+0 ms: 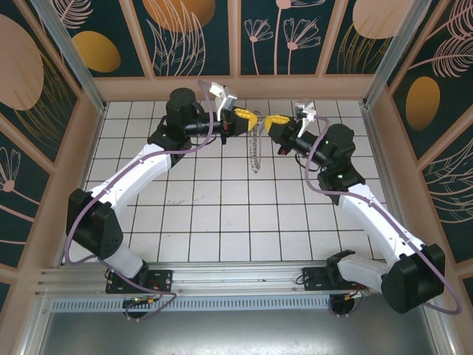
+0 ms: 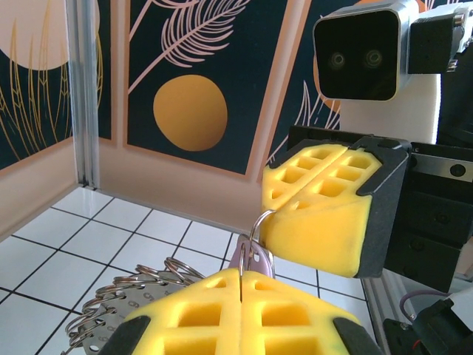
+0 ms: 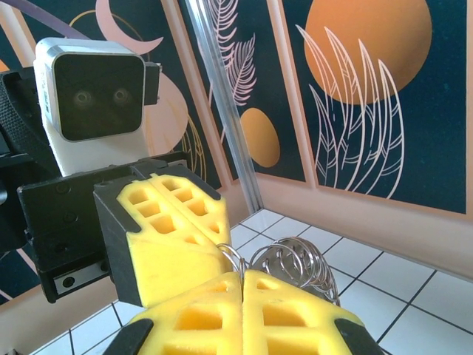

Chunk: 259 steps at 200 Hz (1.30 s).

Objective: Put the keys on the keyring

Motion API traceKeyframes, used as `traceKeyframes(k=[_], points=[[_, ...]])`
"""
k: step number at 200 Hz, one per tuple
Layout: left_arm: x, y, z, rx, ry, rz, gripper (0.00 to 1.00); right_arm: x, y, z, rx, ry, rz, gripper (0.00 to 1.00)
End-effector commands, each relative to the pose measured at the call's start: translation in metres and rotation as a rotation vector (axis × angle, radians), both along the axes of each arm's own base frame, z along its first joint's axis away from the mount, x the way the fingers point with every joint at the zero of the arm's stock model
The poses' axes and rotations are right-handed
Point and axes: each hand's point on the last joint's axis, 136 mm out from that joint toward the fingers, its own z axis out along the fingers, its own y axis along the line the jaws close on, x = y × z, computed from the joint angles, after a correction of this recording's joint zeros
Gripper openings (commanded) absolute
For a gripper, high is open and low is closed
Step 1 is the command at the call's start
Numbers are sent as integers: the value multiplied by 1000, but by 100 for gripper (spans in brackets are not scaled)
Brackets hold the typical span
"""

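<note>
Right now my left fingers (image 2: 211, 314), faced with yellow foam, are pressed fully together, and a loop of thin wire stands up out of their seam. My right fingers (image 3: 277, 314) are closed just as tight, with wire pinched at their tip. Between the two pairs hangs the keyring (image 1: 256, 151), a large thin pale silvery hoop fringed with small wire rings (image 2: 126, 299). It is up in the air over the far middle of the white tiled bench (image 1: 222, 214), edge-on from above. Whether its lower end touches the tiles I cannot tell.

I judge the hoop light and stiff but free to swing, and the wire rings springy, slick and quick to tangle. Soft foam will let bare wire twist or slide, so I would grip flat on the hoop's band between two rings and work a single ring near its split. A small flat grey-mauve tab (image 2: 255, 260) sits at my left seam. It may be one of the tiny metal keys, but I cannot be sure; anything that thin will pivot if held by a corner.

Crowding is the trouble. The two pairs of fingers are almost touching, each wrist's boxy grey camera (image 2: 358, 53) faces the other closely, and the patterned back wall (image 1: 192, 29) lies near behind.
</note>
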Motion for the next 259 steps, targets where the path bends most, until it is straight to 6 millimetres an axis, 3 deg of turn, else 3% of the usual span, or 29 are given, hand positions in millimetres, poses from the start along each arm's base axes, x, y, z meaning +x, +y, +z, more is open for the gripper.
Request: traceKeyframes(k=[1, 216, 259], points=[[-8, 1, 19, -40, -56, -21, 0, -8, 6, 21, 26, -57, 39, 0], [-7, 0, 16, -40, -48, -22, 0, -16, 14, 36, 52, -108, 81, 0], [-9, 1, 18, -44, -52, -24, 0, -10, 17, 32, 46, -95, 77, 0]])
